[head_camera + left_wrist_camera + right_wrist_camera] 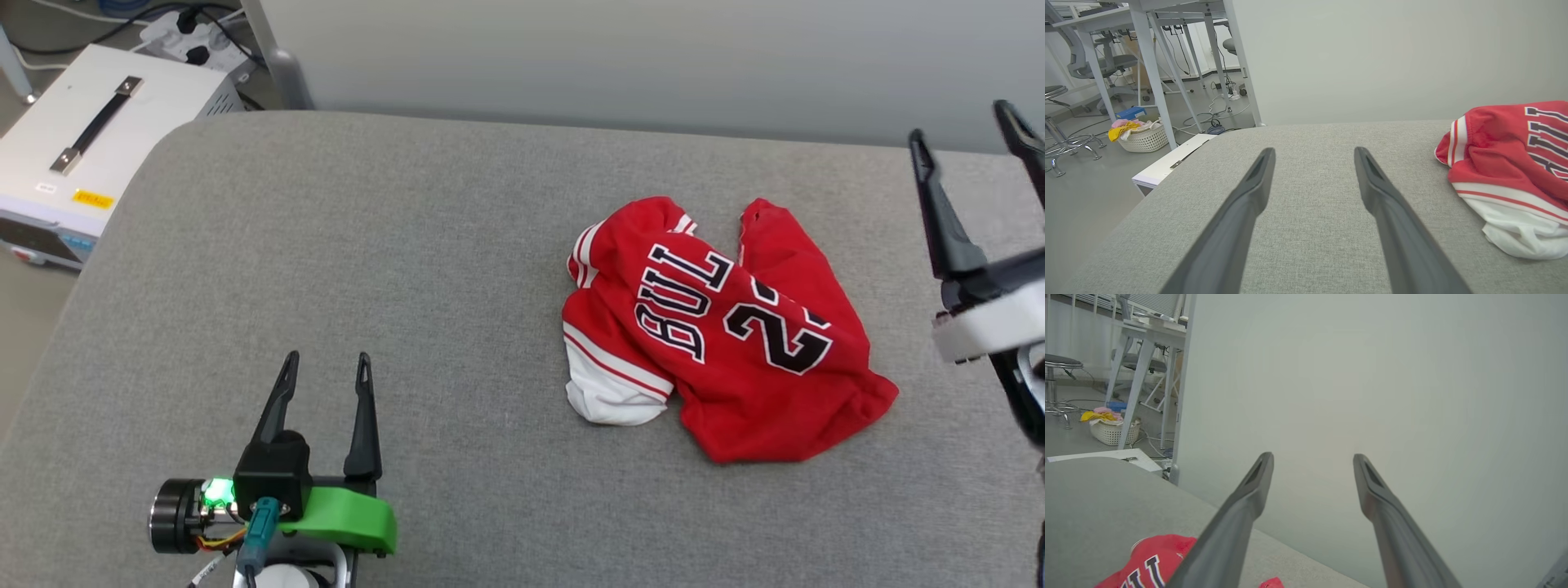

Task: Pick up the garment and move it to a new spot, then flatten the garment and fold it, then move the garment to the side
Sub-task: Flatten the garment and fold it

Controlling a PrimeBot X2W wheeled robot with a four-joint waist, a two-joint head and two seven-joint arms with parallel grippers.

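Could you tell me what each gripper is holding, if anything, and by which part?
Nothing: the left gripper and right gripper are open, apart from the red jersey.

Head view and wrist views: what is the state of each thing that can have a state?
Red jersey T-shirt: crumpled on the grey table, lettering up, unfolded, not held.
Left gripper: open, empty.
Right gripper: open, empty.
Wrist light: lit green.
Laundry basket: holding clothes.
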